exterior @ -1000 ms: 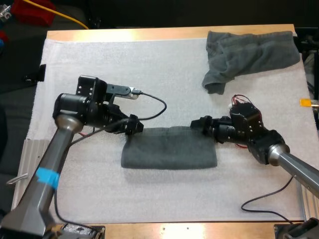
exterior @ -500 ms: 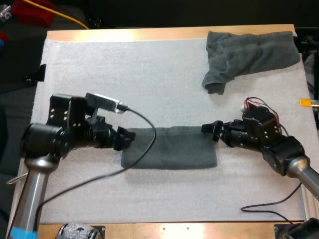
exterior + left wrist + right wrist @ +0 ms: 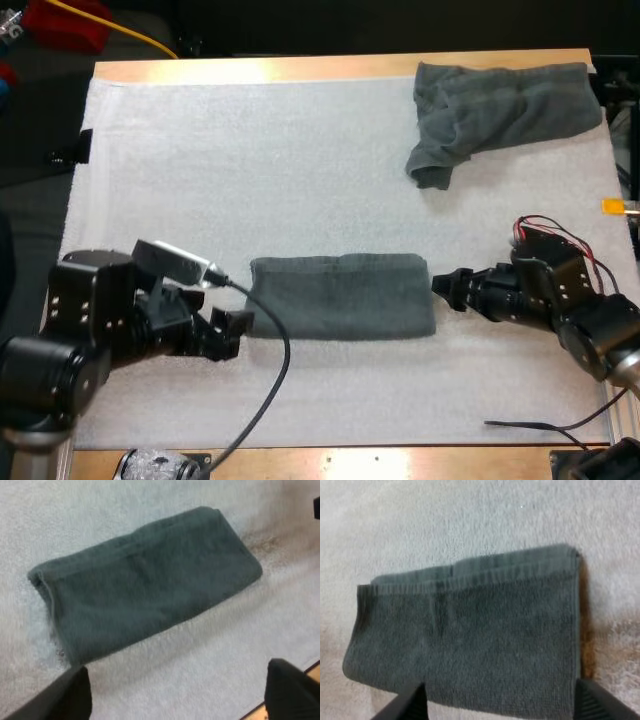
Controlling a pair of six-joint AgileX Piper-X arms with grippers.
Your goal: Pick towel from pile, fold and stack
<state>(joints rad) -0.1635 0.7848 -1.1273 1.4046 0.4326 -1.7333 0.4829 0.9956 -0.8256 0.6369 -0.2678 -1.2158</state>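
A folded dark grey-green towel (image 3: pixel 340 296) lies flat near the middle of the white mat (image 3: pixel 300 150). My left gripper (image 3: pixel 232 333) sits just off its left end, fingers (image 3: pixel 75 695) apart with nothing between them. My right gripper (image 3: pixel 449 289) sits just off the right end, also open and clear of the cloth. The left wrist view looks along the folded towel (image 3: pixel 145 580) from the left end. The right wrist view looks over the folded towel (image 3: pixel 470 630) between its own spread fingers (image 3: pixel 405 705). A crumpled towel (image 3: pixel 500 110) lies at the mat's far right corner.
The wooden table edge (image 3: pixel 340 68) runs along the far side. Bare mat stretches across the far left and along the near side in front of the folded towel.
Both grippers have let go of the towel's far edge and drawn back outward and toward the near side. The towel now lies folded flat by itself.
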